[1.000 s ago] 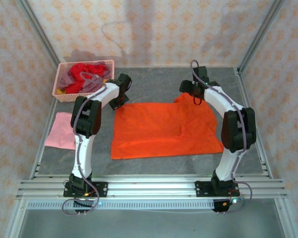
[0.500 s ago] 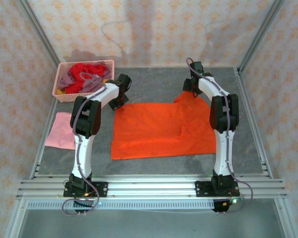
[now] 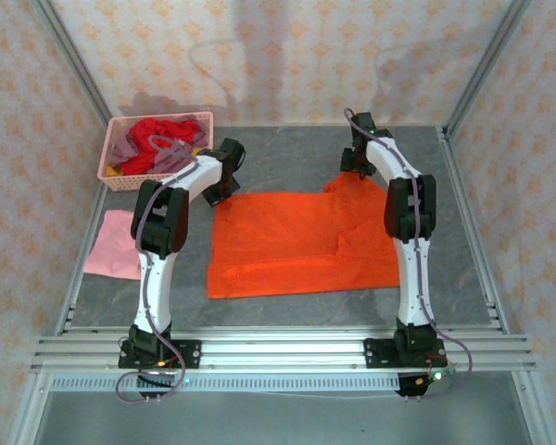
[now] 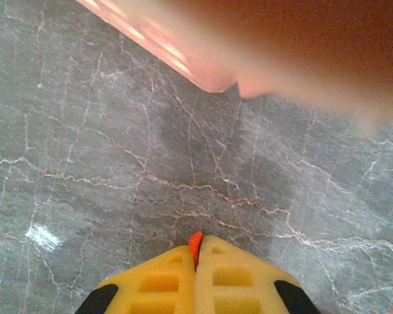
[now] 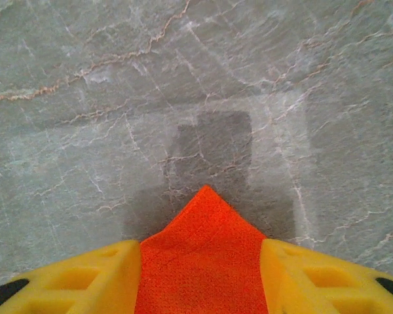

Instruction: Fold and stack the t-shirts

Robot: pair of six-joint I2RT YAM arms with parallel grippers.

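Tabletop [image 3: 296, 153]; t-shirt [image 3: 296, 241] in left claw [image 4: 196, 247] (right claw [image 5: 201, 243] still open).

Bright light comes from above. My right claw [image 5: 202, 256] throws a dark boxy shadow on the table [image 5: 65, 131]. By my left claw [image 4: 196, 254] the pink basket [image 4: 249, 39] is blurry, and one spot shines white.

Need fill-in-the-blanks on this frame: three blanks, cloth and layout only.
1. The spread-out t-shirt is ___.
2. The left gripper pinches one of its two ___ (near/far) corners.
3. The basket stands at the far ___ corner of the table.
Missing words: orange; far; left.
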